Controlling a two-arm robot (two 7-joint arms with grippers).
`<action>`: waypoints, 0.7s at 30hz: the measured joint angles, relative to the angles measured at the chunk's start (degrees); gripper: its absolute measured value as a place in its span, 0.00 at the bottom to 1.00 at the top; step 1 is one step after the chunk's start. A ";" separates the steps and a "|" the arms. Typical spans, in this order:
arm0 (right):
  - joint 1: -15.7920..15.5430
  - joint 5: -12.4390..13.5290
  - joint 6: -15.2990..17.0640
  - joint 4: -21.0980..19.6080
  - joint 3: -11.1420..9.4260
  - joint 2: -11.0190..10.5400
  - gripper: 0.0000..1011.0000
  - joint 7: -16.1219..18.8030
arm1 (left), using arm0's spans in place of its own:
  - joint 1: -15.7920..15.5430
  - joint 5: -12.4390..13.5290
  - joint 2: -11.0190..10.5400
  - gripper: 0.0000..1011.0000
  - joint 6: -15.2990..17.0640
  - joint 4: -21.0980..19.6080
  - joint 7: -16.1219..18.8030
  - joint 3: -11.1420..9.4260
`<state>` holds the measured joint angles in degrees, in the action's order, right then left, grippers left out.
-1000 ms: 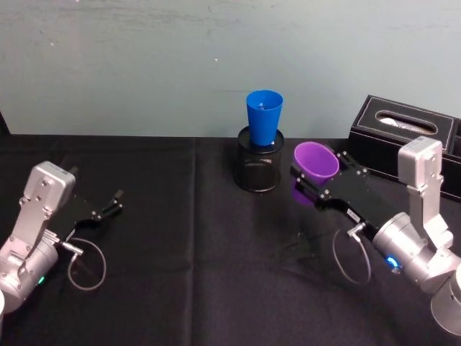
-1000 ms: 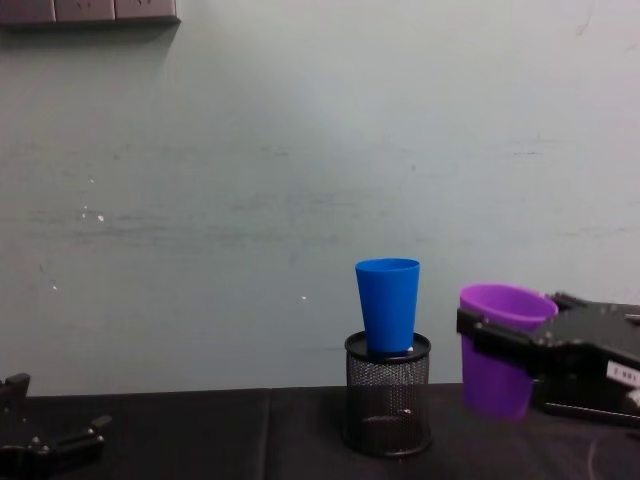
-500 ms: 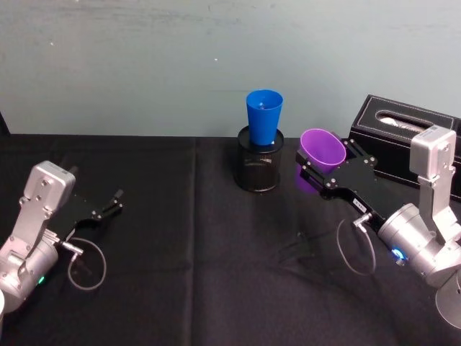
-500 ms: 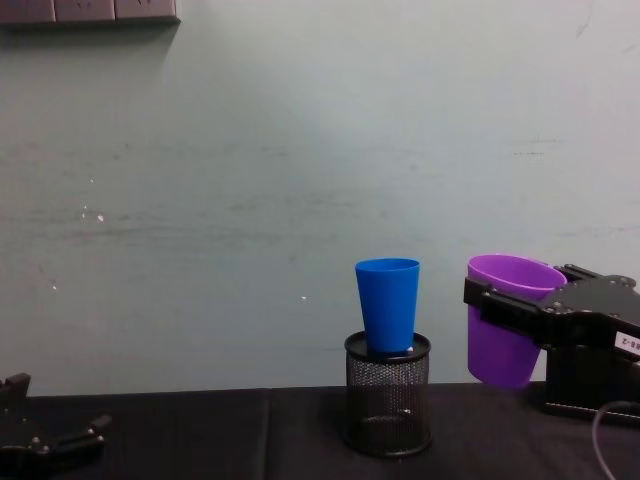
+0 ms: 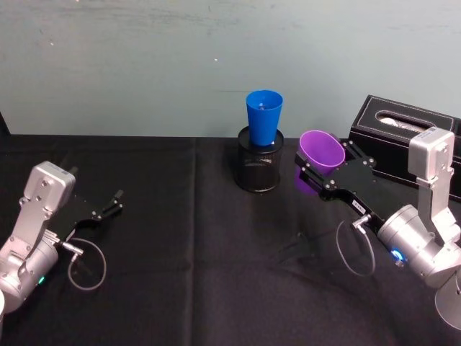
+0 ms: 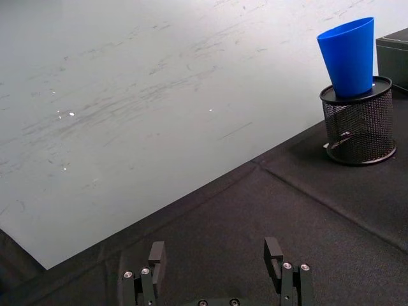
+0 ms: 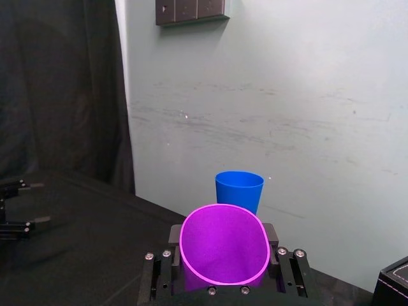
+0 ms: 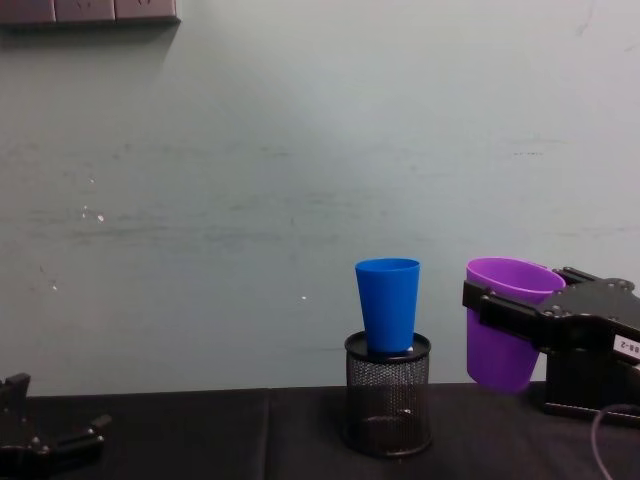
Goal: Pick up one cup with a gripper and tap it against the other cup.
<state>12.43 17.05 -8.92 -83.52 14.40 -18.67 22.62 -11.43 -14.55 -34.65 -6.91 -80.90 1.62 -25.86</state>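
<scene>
The purple cup (image 5: 322, 150) hangs above the black table, tilted slightly, with my right gripper (image 5: 323, 161) shut on its sides just below the rim. The right wrist view looks down into the purple cup (image 7: 223, 250) between the fingers (image 7: 160, 271). The blue cup (image 5: 263, 115) stands upright on an upturned black mesh pen holder (image 5: 259, 169). In the chest view the purple cup (image 8: 497, 352) is to the right of the blue cup (image 8: 388, 305), at about the same height, with a small gap between them. My left gripper (image 5: 114, 203) rests open, low at the far left.
A black tissue box (image 5: 403, 126) sits at the back right, just behind my right arm. A black cloth covers the table and a pale wall rises close behind the cups. The left wrist view shows the holder (image 6: 357, 127) far off across bare cloth.
My right gripper has raised the purple cup a little higher. The left arm has not moved.
</scene>
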 joint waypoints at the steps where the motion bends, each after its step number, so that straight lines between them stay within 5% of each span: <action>1: 0.00 -0.01 -0.01 0.01 0.01 0.00 0.73 0.00 | 0.00 0.00 0.00 1.00 0.00 0.00 0.00 0.00; 21: 0.00 -0.11 -0.02 0.08 0.03 0.00 0.73 0.00 | 0.00 0.00 0.00 1.00 0.00 0.00 0.00 0.00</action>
<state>12.43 16.95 -8.94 -83.45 14.43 -18.67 22.62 -11.44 -14.55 -34.65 -6.91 -80.90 1.62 -25.86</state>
